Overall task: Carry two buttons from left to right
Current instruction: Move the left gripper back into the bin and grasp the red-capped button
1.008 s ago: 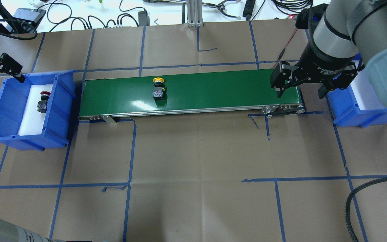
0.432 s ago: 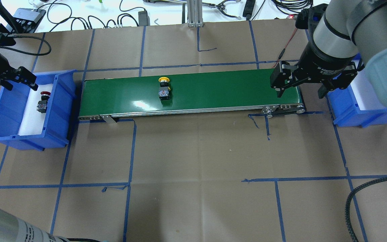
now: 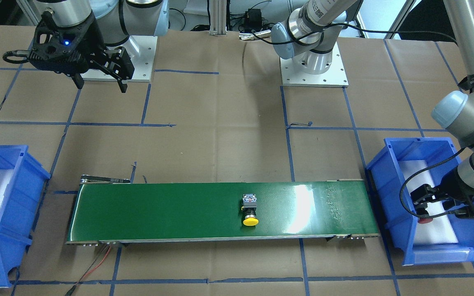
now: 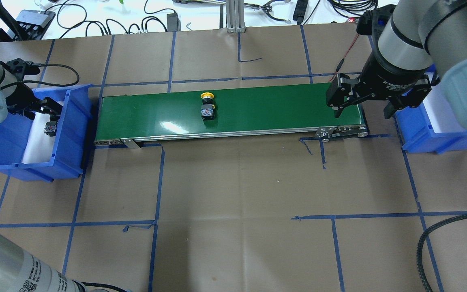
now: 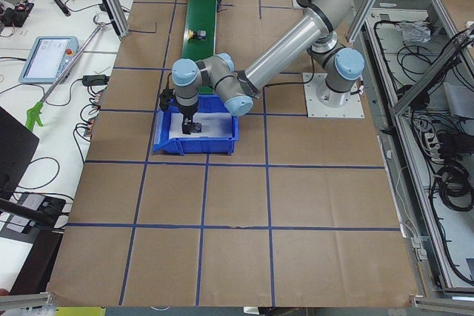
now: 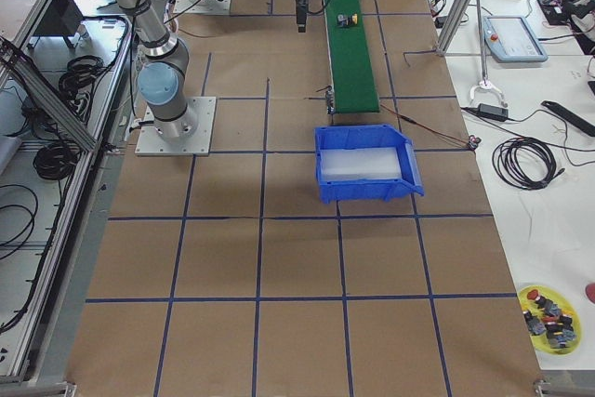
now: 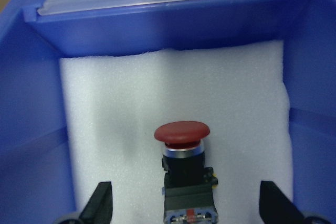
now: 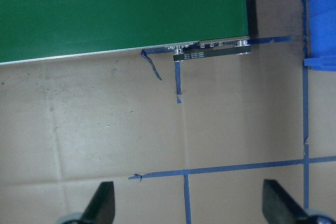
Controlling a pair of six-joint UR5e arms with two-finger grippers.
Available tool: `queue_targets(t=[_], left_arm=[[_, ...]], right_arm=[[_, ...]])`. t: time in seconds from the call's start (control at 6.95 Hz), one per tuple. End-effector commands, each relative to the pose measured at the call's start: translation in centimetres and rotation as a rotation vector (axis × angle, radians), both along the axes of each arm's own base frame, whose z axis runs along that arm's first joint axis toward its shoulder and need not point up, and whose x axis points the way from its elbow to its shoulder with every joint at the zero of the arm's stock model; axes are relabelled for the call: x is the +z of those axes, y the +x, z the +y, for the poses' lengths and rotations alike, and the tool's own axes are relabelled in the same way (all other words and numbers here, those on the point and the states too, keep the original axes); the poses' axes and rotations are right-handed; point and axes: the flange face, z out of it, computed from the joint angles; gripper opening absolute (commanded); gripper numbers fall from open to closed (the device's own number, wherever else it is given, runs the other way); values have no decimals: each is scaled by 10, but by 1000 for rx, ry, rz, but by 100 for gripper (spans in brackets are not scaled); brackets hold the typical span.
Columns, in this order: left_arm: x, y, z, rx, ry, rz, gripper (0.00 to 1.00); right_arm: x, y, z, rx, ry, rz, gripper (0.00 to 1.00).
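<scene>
The red button is recorded lying on foam in the left bin, between the fingers of the left pincer, which is spread wide and empty. Its long axis crosses their closing line. The yellow button lies mid-belt, well short of the open, empty right pincer.

Paper-covered table, green conveyor between left blue bin and right blue bin.

Yellow-capped button on its side, upper centre of overhead view, red-capped button on its side, lower centre of left wrist view
</scene>
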Motion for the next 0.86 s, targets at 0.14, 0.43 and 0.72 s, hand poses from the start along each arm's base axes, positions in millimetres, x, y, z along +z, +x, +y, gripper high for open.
queue_targets(t=[0.14,0.43,0.72], left_arm=[[-20,1,-4,0,1,2,97],[-23,1,-6,0,3,5,80],[-18,-1,-6,3,-3,4,23]], right_arm=[[0,0,0,-1,0,0,100],[0,0,0,-1,0,0,100],[-1,1,1,2,3,0,100]])
